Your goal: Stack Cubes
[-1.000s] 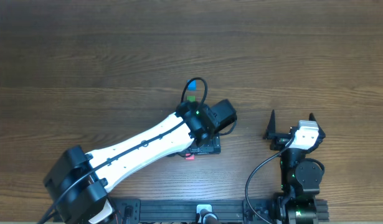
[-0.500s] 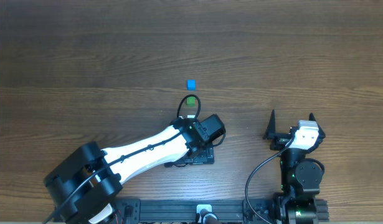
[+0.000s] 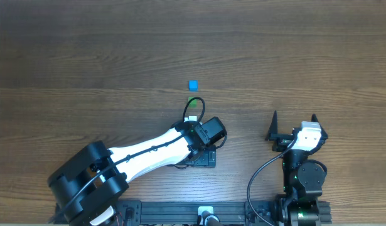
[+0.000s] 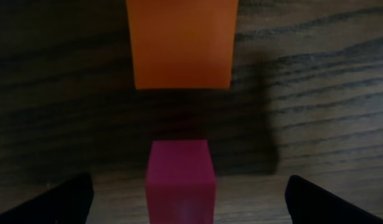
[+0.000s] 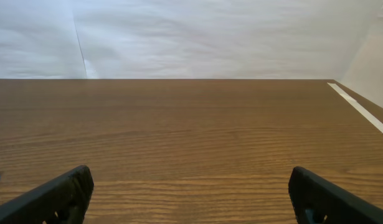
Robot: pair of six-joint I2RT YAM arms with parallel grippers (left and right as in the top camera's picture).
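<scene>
A magenta cube (image 4: 180, 180) lies on the wooden table between the wide-spread fingers (image 4: 60, 200) of my left gripper (image 4: 191, 194), which is open and hangs low over it. An orange cube (image 4: 182, 43) sits just beyond the magenta one, a small gap apart. From above, the left gripper (image 3: 201, 157) covers both cubes near the table's front middle. A blue cube (image 3: 193, 85) rests farther back on the table, with a green cube just in front of it. My right gripper (image 3: 293, 123) stands open at the front right with nothing between its fingers (image 5: 54, 198).
The brown wooden table (image 3: 86, 56) stretches bare to the back and to both sides. A black cable loop (image 3: 194, 105) from the left arm's wrist arches between the gripper and the blue cube. A white wall (image 5: 191, 37) rises behind the table's far edge.
The left arm has drawn back toward the front edge, leaving the blue cube in the open. The pink cube at its gripper's side is now covered from above. The right arm has not moved.
</scene>
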